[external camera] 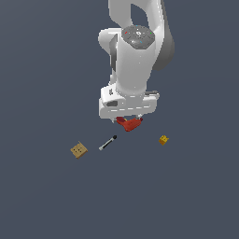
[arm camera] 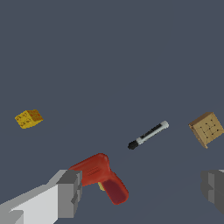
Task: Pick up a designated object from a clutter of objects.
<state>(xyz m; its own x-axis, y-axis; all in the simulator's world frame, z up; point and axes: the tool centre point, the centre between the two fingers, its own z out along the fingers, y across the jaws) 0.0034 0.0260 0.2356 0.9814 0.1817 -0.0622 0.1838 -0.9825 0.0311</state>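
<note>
A tiny yellow-orange block (external camera: 163, 139) with dark spots lies on the dark floor toward the exterior view's right; the wrist view shows it (arm camera: 29, 118) too. My gripper (arm camera: 140, 192) is open and empty, its grey fingers (arm camera: 68, 192) spread wide. It hangs over the designated object, the red L-shaped tool (external camera: 129, 123), well apart from the yellow block. In the wrist view the red tool (arm camera: 103, 177) lies beside one finger. In the exterior view the white hand (external camera: 127, 105) hides the fingertips.
A thin black-and-white pen-like stick (external camera: 108, 142) lies to the exterior view's left of the red tool, and a flat tan dotted square (external camera: 79, 150) lies further left. The wrist view shows the stick (arm camera: 148, 134) and the square (arm camera: 206, 129) too.
</note>
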